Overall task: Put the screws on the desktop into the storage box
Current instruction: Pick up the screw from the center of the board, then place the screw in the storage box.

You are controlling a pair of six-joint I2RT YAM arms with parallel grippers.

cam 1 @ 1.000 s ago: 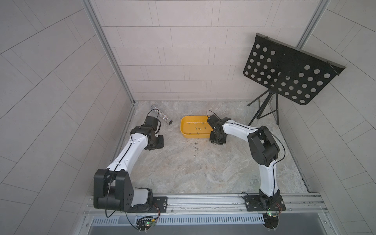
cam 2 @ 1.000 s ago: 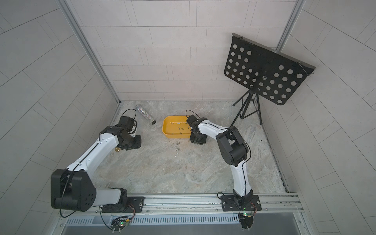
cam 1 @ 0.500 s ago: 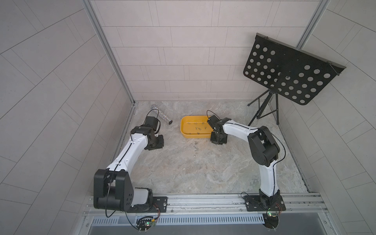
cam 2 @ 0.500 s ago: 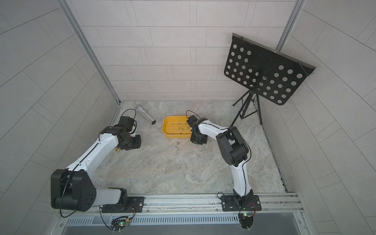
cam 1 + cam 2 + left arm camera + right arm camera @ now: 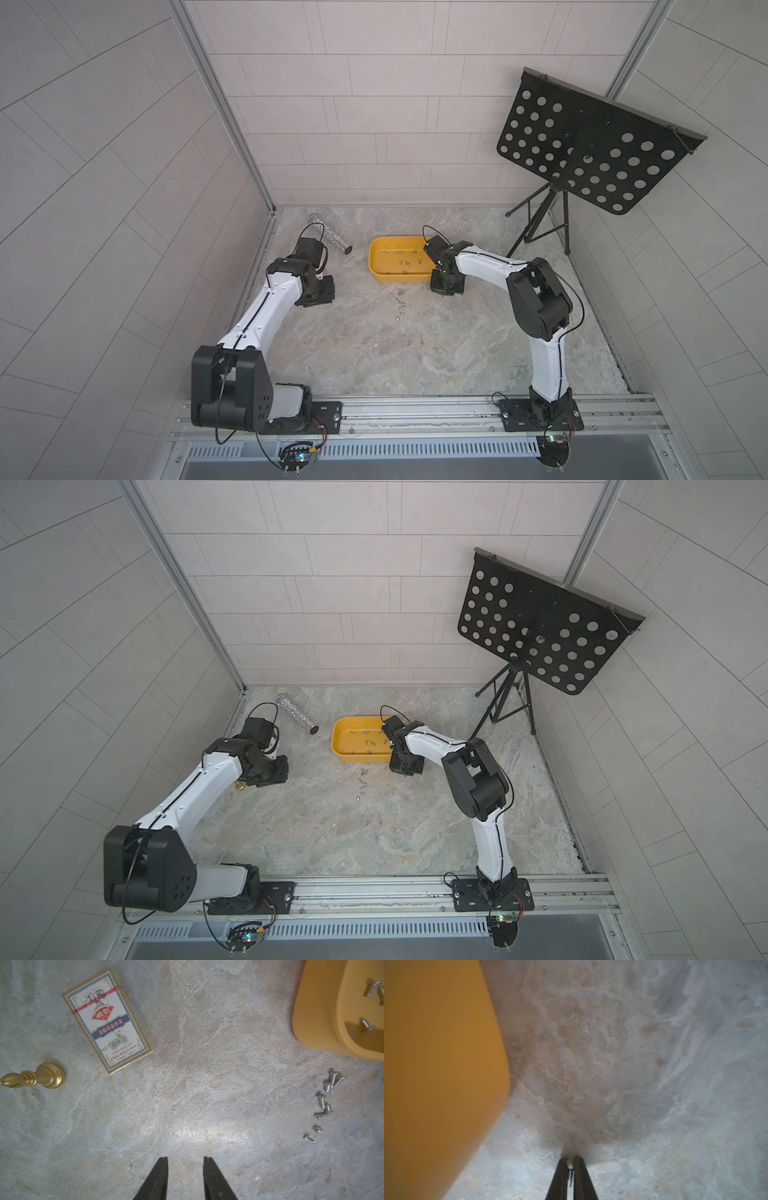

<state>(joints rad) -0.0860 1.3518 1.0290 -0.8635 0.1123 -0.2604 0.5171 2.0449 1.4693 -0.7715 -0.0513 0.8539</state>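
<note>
Just now the R fingers have pinched shut on one screw. A sec ago they stood part-open w/ the arm parked at the same spot, so the change is the closing, not the position. In the wrist view the small head sits betw. the two tips and the shaft runs back along the gap. The tips are low at the desk, just beside the outer wall of the storage box, at the end nearest the R arm. Can't tell if the screw is clear of the surface yet.

L arm: no change. The L fingers stand narrowly apart, holding nothing, over bare desk and well apart from the loose screws.

For the task, imo the grasp looks made, so the step turns from pick to carry: a short lift over the low wall, then release. Approx 8 loose screws are left in a ragged line on the desk in front of the box. Several more screws already lie inside it, so prob. around halfway. Risk: it's a tiny part in a thin grip and could twist or drop on the lift.
</note>
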